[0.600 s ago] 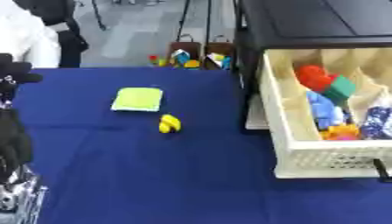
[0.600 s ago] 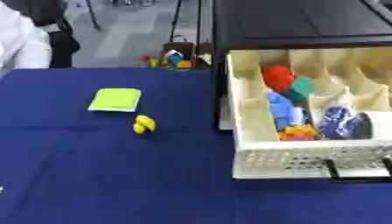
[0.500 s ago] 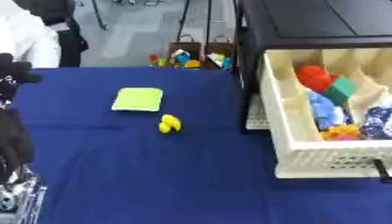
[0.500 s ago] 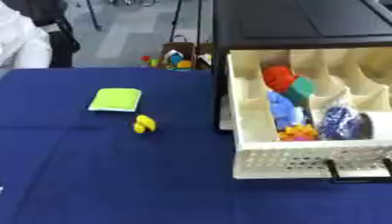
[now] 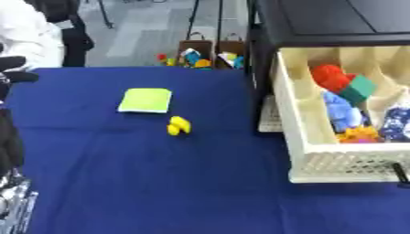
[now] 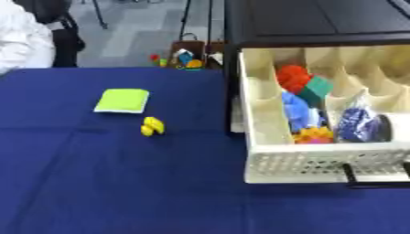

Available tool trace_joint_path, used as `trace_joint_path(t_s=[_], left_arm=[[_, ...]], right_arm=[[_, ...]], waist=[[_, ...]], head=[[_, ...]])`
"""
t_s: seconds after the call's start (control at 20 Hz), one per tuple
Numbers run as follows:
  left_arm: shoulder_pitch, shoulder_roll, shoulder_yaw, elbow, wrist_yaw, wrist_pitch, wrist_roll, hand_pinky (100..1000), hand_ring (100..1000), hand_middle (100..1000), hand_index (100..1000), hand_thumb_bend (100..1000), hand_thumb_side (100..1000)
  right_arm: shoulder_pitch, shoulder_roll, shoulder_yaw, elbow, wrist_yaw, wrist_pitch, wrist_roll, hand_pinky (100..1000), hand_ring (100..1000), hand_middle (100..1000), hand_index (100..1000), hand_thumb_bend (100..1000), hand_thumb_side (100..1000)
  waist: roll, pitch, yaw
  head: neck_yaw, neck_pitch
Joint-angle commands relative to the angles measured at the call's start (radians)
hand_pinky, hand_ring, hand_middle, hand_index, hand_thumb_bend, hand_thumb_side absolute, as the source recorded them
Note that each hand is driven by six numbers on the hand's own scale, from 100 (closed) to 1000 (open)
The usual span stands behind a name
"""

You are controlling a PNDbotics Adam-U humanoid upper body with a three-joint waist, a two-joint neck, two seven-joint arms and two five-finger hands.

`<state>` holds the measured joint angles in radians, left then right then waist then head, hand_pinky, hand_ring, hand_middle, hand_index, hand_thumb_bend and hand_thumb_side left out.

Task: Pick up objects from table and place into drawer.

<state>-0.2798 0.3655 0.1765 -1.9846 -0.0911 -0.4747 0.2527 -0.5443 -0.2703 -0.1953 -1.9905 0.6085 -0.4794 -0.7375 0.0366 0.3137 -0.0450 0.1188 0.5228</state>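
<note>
Your left hand (image 5: 11,141) shows only as a dark shape at the left edge; you cannot tell its finger state. Your right hand is out of view. Two objects lie on the blue table (image 6: 120,183): one flat green pad (image 6: 122,100) and, just beside it, one small yellow toy (image 6: 151,126). Right of them stands one open cream drawer (image 6: 304,167), holding red, green, blue, orange and dark-blue items.

Blue desk (image 6: 120,183) lies bare in front of me, so my robot hand can pass there. Only a green pad (image 6: 121,100) and a small yellow thing (image 6: 151,126) sit near its middle. The open drawer (image 6: 272,167) juts out at my right, some of its compartments holding toys.
</note>
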Motion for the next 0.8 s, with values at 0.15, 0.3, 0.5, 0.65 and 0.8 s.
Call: trace_joint_path(t_s=[0.15,0.3,0.5,0.65,0.8], left_arm=[[0.038,0.239,0.017,-0.015,-0.073,0.124,0.031,604,722,757,911,601,1000],[0.063,0.350,0.007,-0.015,-0.107,0.211,0.012,640,757,785,932,609,1000],[0.072,0.464,0.000,-0.015,-0.142,0.311,-0.031,663,779,802,944,612,1000],[0.074,0.545,-0.010,-0.015,-0.162,0.395,-0.086,687,803,821,952,610,1000],[0.062,0.612,-0.018,-0.010,-0.171,0.488,-0.154,701,813,825,953,622,991]], right_arm=[[-0.003,-0.035,0.008,-0.010,-0.014,-0.015,-0.001,563,630,574,730,100,1000],[-0.002,-0.039,0.012,-0.010,-0.017,-0.018,0.003,562,629,575,730,100,1000],[0.000,-0.043,0.017,-0.010,-0.021,-0.021,0.008,562,629,574,730,100,1000],[0.002,-0.047,0.021,-0.010,-0.024,-0.023,0.013,562,629,574,730,100,1000],[0.004,-0.052,0.025,-0.010,-0.028,-0.025,0.018,562,629,573,730,100,1000]], waist=[[0.009,-0.027,-0.008],[0.012,-0.030,-0.016],[0.015,-0.034,-0.024],[0.018,-0.035,-0.030],[0.020,-0.036,-0.039]], head=[[0.004,0.021],[0.007,0.026],[0.011,0.032],[0.015,0.036],[0.020,0.039]])
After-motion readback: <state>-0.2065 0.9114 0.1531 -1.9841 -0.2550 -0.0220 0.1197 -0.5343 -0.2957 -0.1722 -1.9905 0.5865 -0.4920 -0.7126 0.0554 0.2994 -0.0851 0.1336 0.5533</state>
